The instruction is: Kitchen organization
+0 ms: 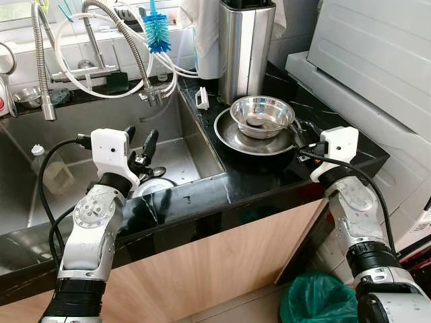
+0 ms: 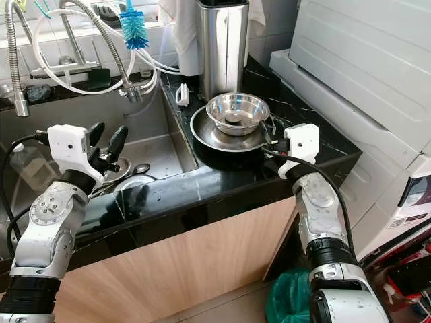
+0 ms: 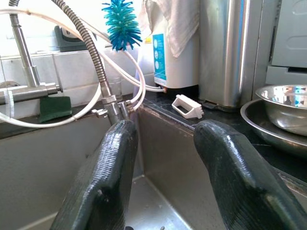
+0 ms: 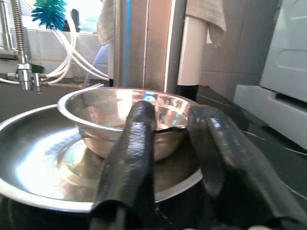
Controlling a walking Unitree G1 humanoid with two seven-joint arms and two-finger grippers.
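Your right end effector (image 1: pixel 296 136) sits low on the black marble surface (image 1: pixel 269 171), its two black fingers parted and holding nothing, their tips right at the near rim of the wide, shallow stainless steel plate (image 1: pixel 232 138). The round stainless steel bowl (image 1: pixel 261 114) rests inside that plate, directly ahead along the fingers' line and slightly higher, toward the tall brushed-steel canister (image 1: pixel 244 47) behind. Both dishes are round, so no long axis constrains your approach; the handle of the spoon in the bowl is what matters. Your left end effector (image 1: pixel 139 151), also spread and empty, hangs over the steel sink basin (image 1: pixel 67 141) with the sink wall between it and the dishes, so the right arm is clearly the nearer one for the reach.
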